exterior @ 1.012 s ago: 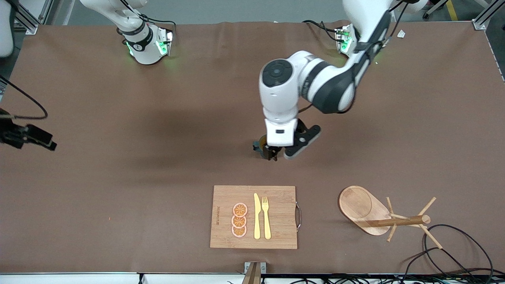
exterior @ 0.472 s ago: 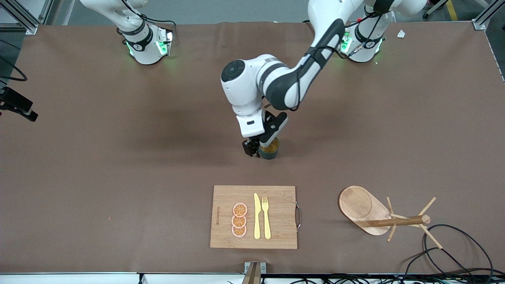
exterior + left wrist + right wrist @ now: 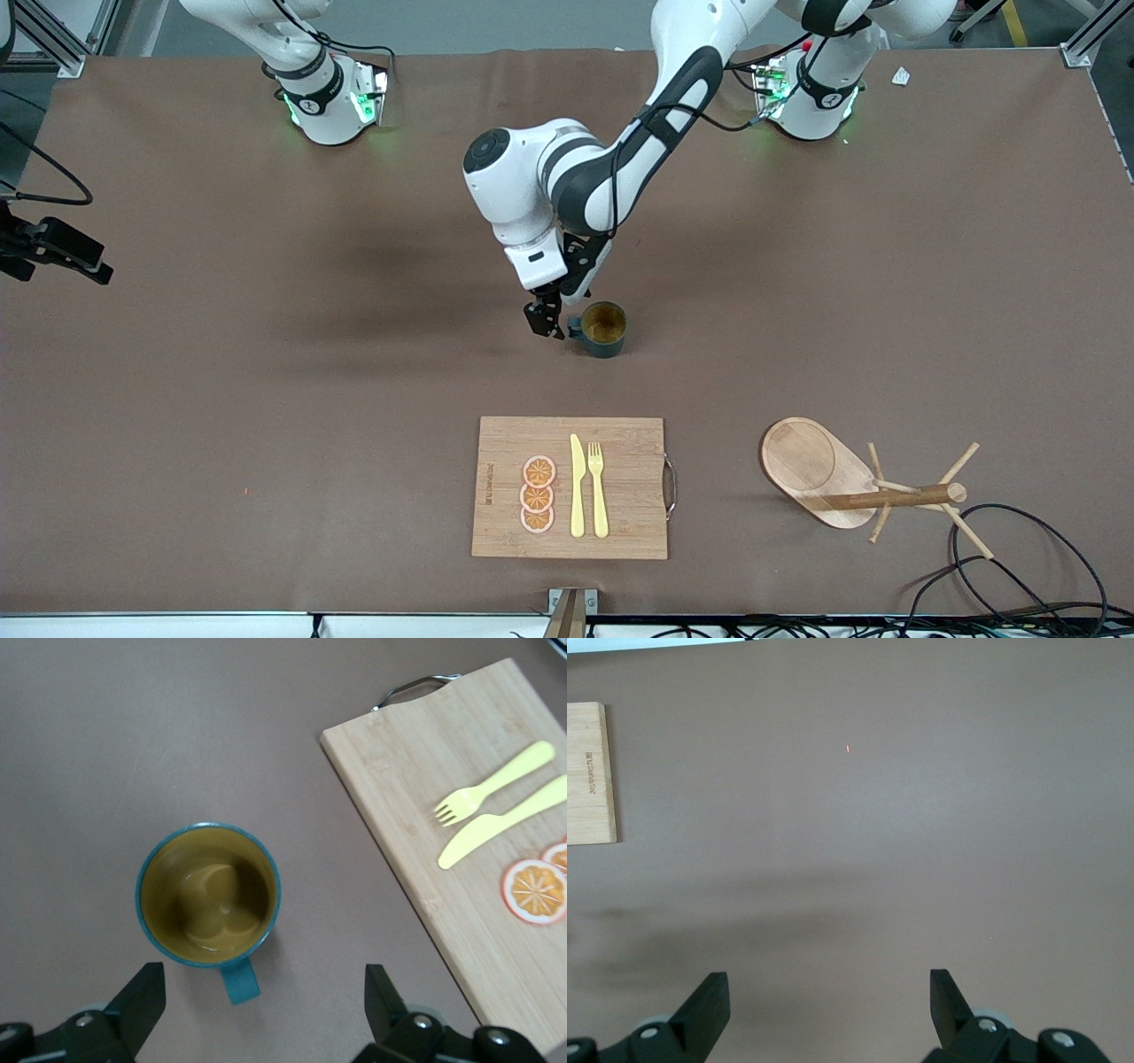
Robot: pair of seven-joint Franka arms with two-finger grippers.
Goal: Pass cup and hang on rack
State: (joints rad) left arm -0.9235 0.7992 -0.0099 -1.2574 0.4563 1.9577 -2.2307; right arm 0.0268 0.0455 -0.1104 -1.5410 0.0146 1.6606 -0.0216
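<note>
The left arm has swung toward the right arm's end of the table since a moment ago, so the left gripper (image 3: 545, 324) no longer covers the cup (image 3: 605, 328) but hangs just beside its handle, fingers spread wide and holding nothing. The cup stands upright on the brown table (image 3: 266, 399), farther from the front camera than the cutting board (image 3: 570, 487), and well apart from the rack (image 3: 850, 487), which sits near the left arm's end. The right gripper (image 3: 828, 1014) waits over bare table at its own end, fingers parted and empty. To take the cup cleanly, I'd say the left gripper should come down square over the handle (image 3: 239, 981), one finger each side, and close firmly before lifting, so the loop stays free for a peg.
</note>
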